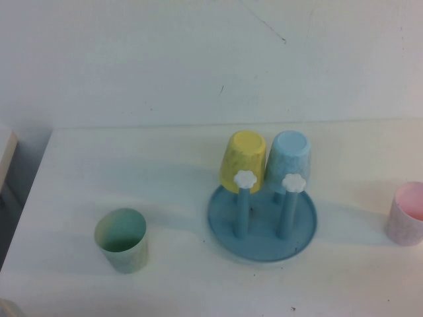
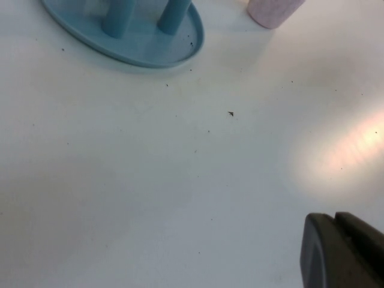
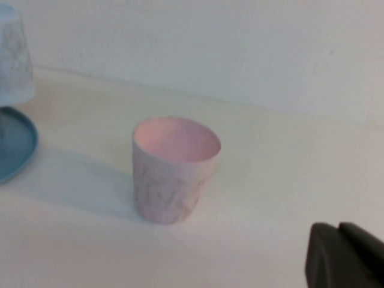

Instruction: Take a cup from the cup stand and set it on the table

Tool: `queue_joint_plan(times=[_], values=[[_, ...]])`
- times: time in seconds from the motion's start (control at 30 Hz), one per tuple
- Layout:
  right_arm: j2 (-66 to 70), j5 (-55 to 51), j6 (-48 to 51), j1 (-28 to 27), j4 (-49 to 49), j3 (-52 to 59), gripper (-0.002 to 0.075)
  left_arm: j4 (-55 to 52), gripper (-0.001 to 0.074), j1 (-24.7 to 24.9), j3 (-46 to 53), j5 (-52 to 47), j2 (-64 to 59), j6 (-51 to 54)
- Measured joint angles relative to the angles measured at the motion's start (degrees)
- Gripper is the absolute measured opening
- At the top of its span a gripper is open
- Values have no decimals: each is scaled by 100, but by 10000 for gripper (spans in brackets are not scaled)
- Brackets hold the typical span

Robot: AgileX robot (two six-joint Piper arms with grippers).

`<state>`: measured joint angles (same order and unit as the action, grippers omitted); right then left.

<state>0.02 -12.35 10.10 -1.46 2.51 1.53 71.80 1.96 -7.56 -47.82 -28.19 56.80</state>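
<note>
The pale pink cup stands upright on the white table at the far right, apart from the blue cup stand. The stand holds a yellow cup and a light blue cup upside down on its back pegs; two front pegs with white flower caps are bare. Neither arm shows in the high view. My left gripper is shut and empty over bare table, short of the stand and the cup. My right gripper is shut and empty, near the pink cup.
A pale green cup stands upright on the table at the front left. The table's back edge meets a white wall. A dark gap runs along the table's left edge.
</note>
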Motion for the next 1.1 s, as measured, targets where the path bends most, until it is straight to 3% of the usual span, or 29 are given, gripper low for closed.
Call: queue_joint_plan(times=[0.17, 1.1], values=[[-65, -751, -125, 131, 14, 0, -1, 0, -2, 0, 0, 0, 0, 0], [-75, -796, -125, 280, 14, 0, -1, 0, -2, 0, 0, 0, 0, 4]])
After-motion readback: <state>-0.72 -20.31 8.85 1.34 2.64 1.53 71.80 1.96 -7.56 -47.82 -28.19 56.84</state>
